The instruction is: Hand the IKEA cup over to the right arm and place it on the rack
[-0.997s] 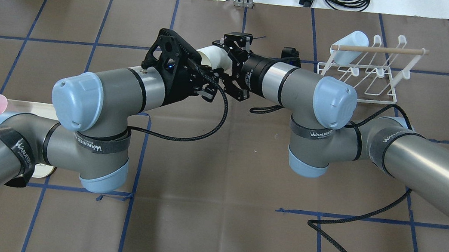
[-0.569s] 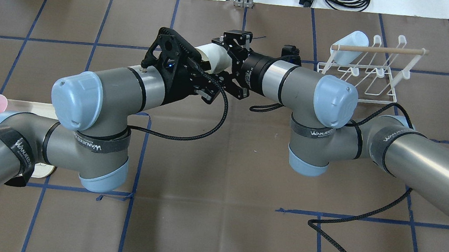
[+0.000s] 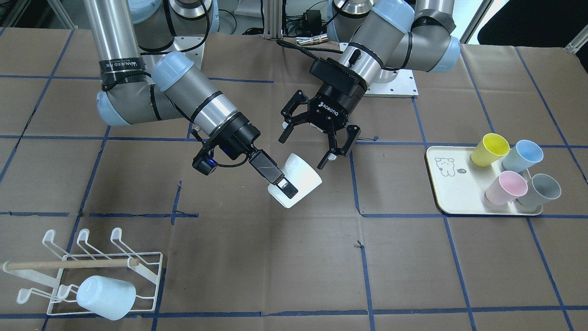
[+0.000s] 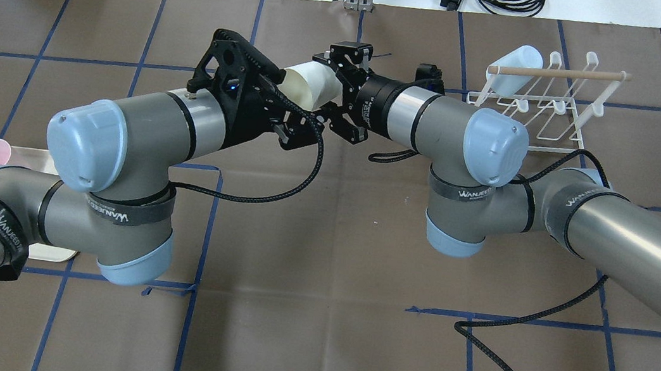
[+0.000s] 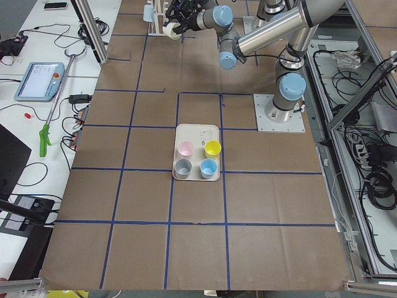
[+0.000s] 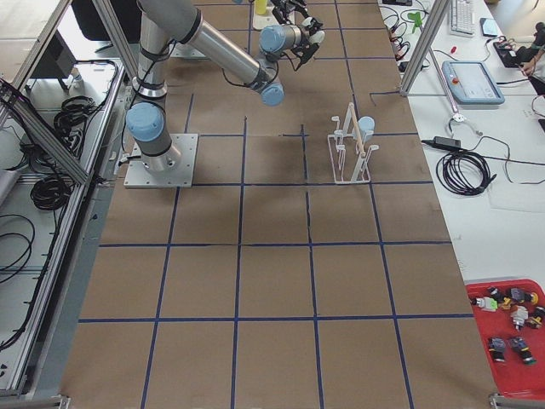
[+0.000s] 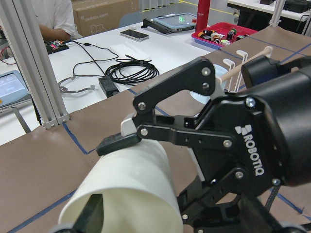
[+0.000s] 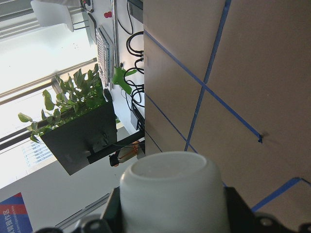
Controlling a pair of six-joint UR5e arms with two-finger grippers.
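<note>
One white cup [image 3: 301, 177] hangs above the middle of the worktop [image 3: 413, 266], pinched by its sides in the right gripper [image 3: 281, 185]. Its mouth tilts toward the left gripper [image 3: 305, 149], which is spread wide, just clear of the rim. The rack [image 3: 69, 265], well apart, carries a blue cup [image 3: 105, 296].

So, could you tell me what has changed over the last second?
The left arm has drawn back toward its own side. The left gripper, open, now stands clear of the white cup, so more of the cup shows. The right gripper is shut on the cup's base end. The cup is in much the same spot, and the rack and its blue cup have not moved.
</note>
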